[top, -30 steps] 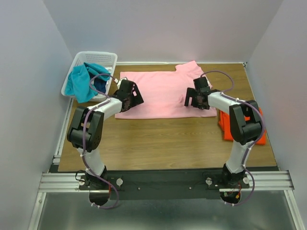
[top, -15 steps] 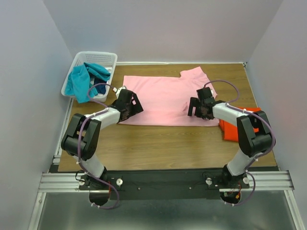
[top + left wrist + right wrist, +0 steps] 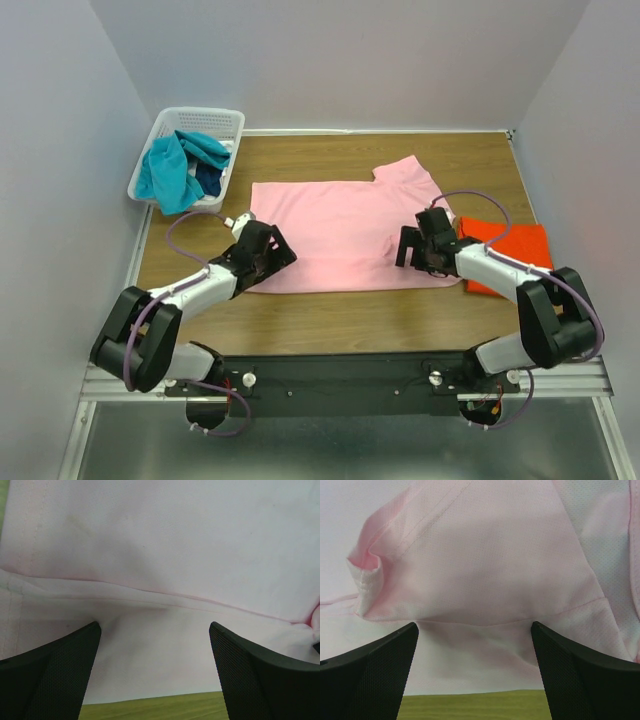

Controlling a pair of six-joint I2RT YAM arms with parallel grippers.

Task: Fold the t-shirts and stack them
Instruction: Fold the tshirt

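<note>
The light pink t-shirt (image 3: pixel 340 235) lies spread flat on the wooden table (image 3: pixel 330 310), one sleeve pointing to the back right. My left gripper (image 3: pixel 272 255) is open over the shirt's near left corner; in the left wrist view (image 3: pixel 155 630) pink cloth (image 3: pixel 165 545) lies between the wide-apart jaws. My right gripper (image 3: pixel 405 247) is open over the near right part; in the right wrist view (image 3: pixel 475 627) rumpled pink cloth (image 3: pixel 485 555) lies between its jaws. The orange t-shirt (image 3: pixel 510 255) lies folded to the right of the pink one, partly behind my right arm.
A white basket (image 3: pixel 190 125) stands at the back left with a teal garment (image 3: pixel 170 170) hanging over its rim and a dark blue one (image 3: pixel 208 178) inside. Grey walls close in the table on three sides.
Both grippers have drawn back toward the near edge, and the pink t-shirt has slid nearer with them. More of the orange t-shirt shows now.
</note>
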